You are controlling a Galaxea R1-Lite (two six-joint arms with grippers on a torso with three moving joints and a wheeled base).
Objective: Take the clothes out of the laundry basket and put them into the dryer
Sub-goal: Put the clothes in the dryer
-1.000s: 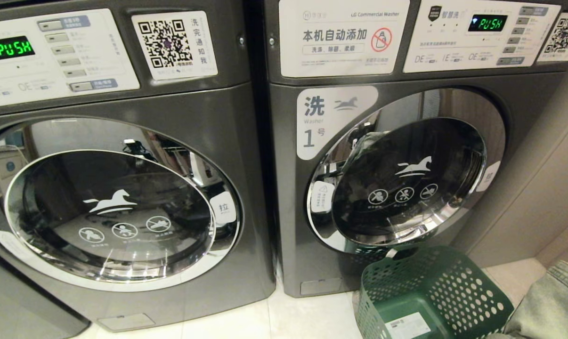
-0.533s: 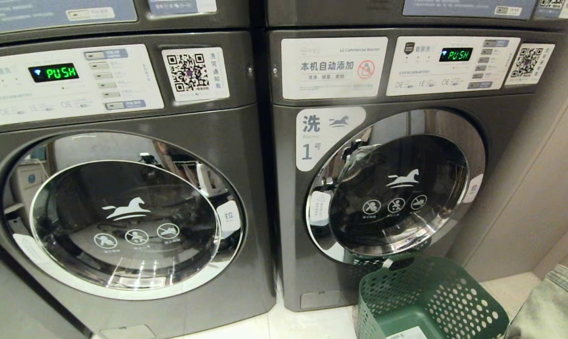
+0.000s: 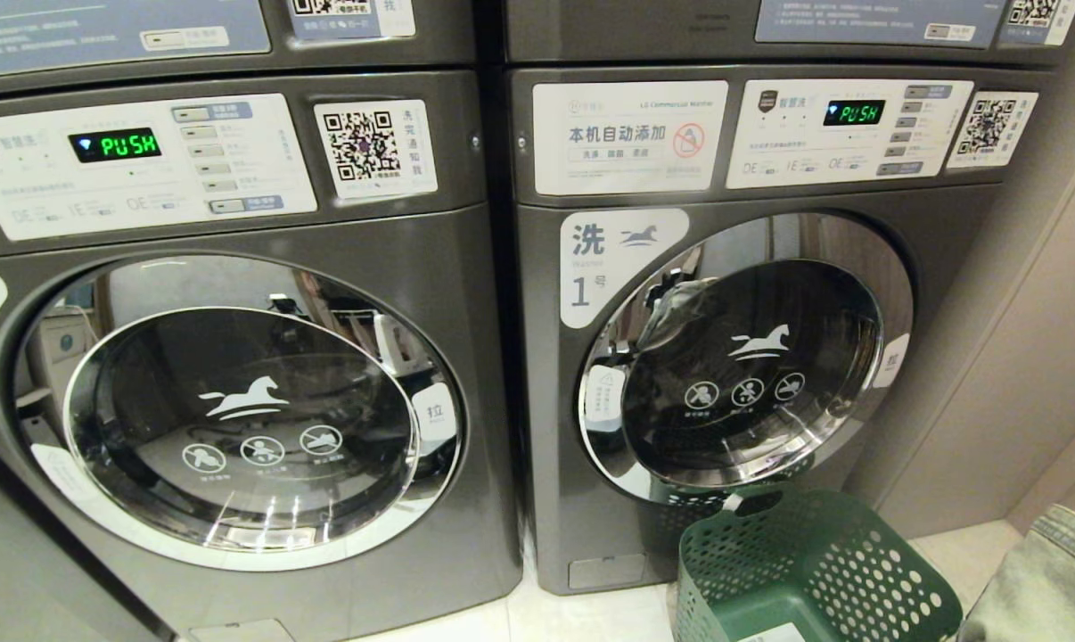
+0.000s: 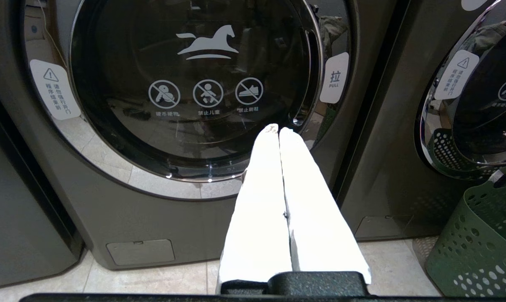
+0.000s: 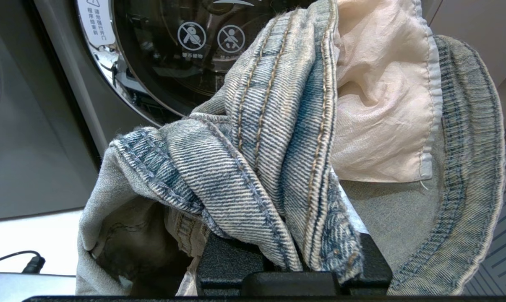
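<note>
Task progress: early; the faded blue denim jeans (image 5: 278,138) are already out of the green perforated plastic laundry basket (image 3: 814,571) but not yet in any machine.
Done so far: one garment picked up, judging by the denim bunched at the right gripper.
Left to do: open a door, push the jeans in, let go; no more clothes can be seen in the basket, its inside is mostly in view.
Jeans location: hanging at the right gripper, in front of the right-hand grey front-loading machine (image 3: 751,374); a corner of denim shows at the lower right edge of the head view, just beside the basket.
Basket location: on the pale tiled floor (image 3: 591,615), touching or nearly touching the front of the right-hand machine, below its round chrome-rimmed glass door (image 3: 742,357).
Doors: right-hand door looks closed; the left-hand grey machine's round glass door (image 4: 194,84) closed too.
Right gripper (image 5: 295,260): clenched on the jeans, fingers buried in denim folds, cream pocket lining turned outward.
Left gripper (image 4: 278,131): white fingers pressed together, holding nothing, pointing at the left-hand door, clear of it.
Note: labels on the lower machines read washer, so the dryer target is uncertain.
</note>
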